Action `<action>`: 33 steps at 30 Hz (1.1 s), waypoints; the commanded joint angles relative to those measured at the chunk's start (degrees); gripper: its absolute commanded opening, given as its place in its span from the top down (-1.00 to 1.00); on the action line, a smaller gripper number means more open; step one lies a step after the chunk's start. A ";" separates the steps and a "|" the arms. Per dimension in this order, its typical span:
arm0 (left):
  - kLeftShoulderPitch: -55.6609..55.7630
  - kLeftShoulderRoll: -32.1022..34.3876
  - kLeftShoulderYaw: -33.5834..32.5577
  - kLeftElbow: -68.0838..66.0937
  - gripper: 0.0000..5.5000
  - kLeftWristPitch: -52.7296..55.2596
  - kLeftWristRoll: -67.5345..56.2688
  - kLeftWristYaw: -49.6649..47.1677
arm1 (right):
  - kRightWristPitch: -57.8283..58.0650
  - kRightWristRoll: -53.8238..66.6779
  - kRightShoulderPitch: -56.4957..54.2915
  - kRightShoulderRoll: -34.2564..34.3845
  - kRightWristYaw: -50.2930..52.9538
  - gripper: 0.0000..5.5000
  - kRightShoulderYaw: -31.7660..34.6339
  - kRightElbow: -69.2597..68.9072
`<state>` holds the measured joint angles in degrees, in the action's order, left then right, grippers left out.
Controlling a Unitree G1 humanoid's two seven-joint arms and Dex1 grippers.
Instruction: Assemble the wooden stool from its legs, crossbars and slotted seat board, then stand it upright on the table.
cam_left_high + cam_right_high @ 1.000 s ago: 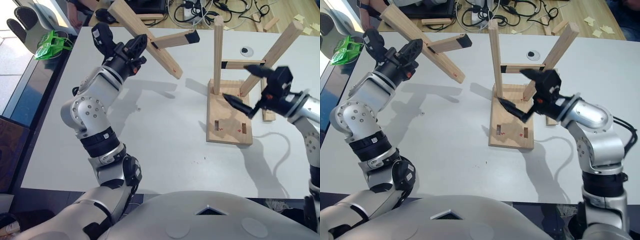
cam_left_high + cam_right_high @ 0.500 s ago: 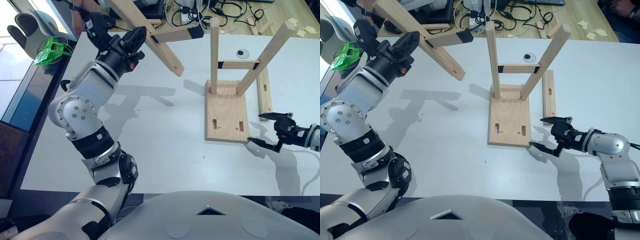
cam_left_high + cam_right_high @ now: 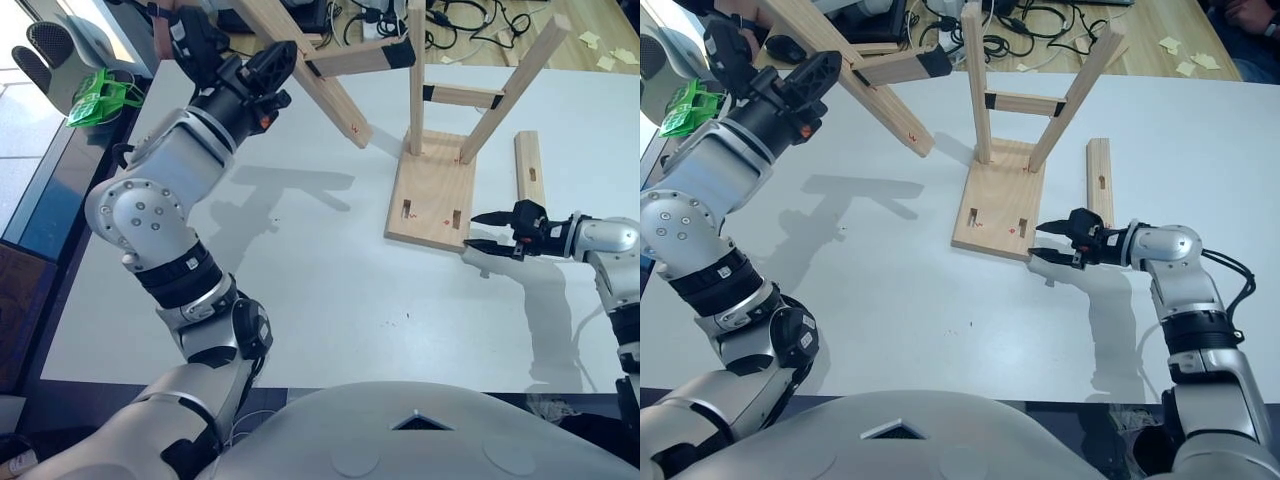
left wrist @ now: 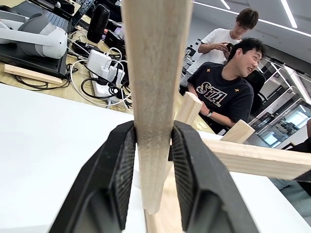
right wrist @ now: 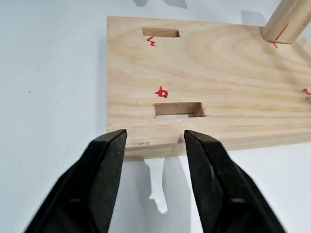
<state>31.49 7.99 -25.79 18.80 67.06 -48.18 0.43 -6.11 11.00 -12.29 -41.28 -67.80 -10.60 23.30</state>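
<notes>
Wood, pale and straight-grained, made up every part. The seat board (image 3: 430,200) lay flat on the white surface (image 3: 300,280), a rectangle with two empty slots near its close edge, each marked in red. At its far end stood two square legs, one upright (image 3: 415,80) and one leaning (image 3: 510,85), joined by a crossbar (image 3: 462,95) banded black at the ends. Just right of the board lay a loose slotted bar (image 3: 528,170).

The left hand (image 4: 153,165) was clamped tight on a single leg with a crossbar attached, held in the air over the far left of the surface. The right hand (image 5: 154,138) was closing and held nothing, its black fingertips both at the board's right edge, near the close corner; I could not tell whether they touched it.

Beyond the surface lay tangled cables (image 3: 470,20), and a green bag (image 3: 97,92) sat off to the left.
</notes>
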 commanded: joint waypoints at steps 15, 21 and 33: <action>-8.24 -11.27 5.35 8.18 0.63 -2.67 -3.88 -9.80 | 28.68 19.12 7.31 6.66 18.66 0.97 18.52 -32.91; -12.66 -12.00 10.38 9.31 0.63 -0.62 -2.74 -12.46 | 27.04 16.87 11.18 7.72 22.37 0.97 19.19 -33.37; -12.92 -9.92 16.26 8.60 0.63 -1.02 3.56 -13.86 | 23.35 14.87 12.99 8.87 23.71 0.97 18.97 -31.20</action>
<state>17.78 -2.24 -10.27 27.58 66.28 -46.47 -12.66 17.98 26.61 0.07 -32.47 -44.33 8.27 -8.09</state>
